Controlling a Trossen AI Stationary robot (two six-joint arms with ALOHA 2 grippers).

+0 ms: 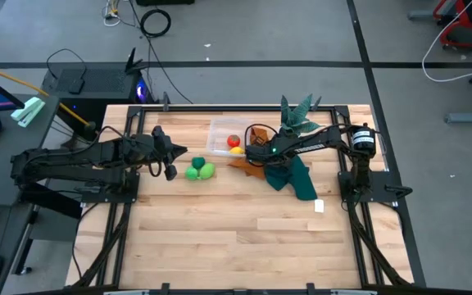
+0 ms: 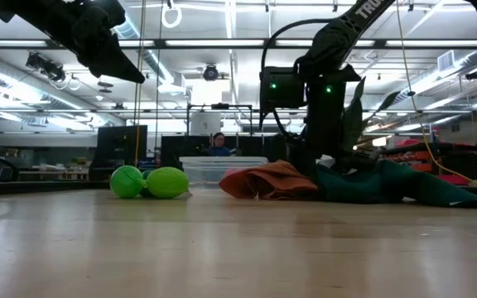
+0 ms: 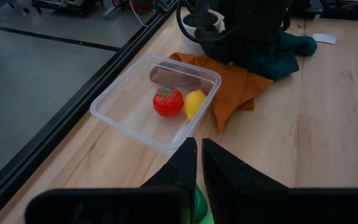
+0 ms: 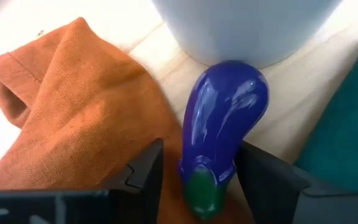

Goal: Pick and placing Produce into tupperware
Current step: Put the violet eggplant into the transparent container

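The clear tupperware [image 3: 123,121] sits near the table's far edge and holds the red produce [image 3: 168,101] and the yellow one [image 3: 195,104]. Three green pieces [image 1: 199,171] lie close together on the table, nearer than the tupperware. My left gripper [image 1: 173,164] is shut and empty, raised above the table just left of the green pieces [image 2: 147,182]. The dark purple produce [image 4: 225,124] lies at the edge of the orange cloth [image 4: 73,112] with its far end against the white pot [image 4: 241,25]. My right gripper [image 4: 197,168] is open and low, one finger on each side of its green stem end.
The potted green plant [image 1: 297,115] stands at the far edge, right of the tupperware. The dark green cloth [image 1: 297,176] is bunched beside the orange one [image 1: 244,164]. A small white tag [image 1: 319,206] lies right of centre. Bare wood stretches across the table's near half.
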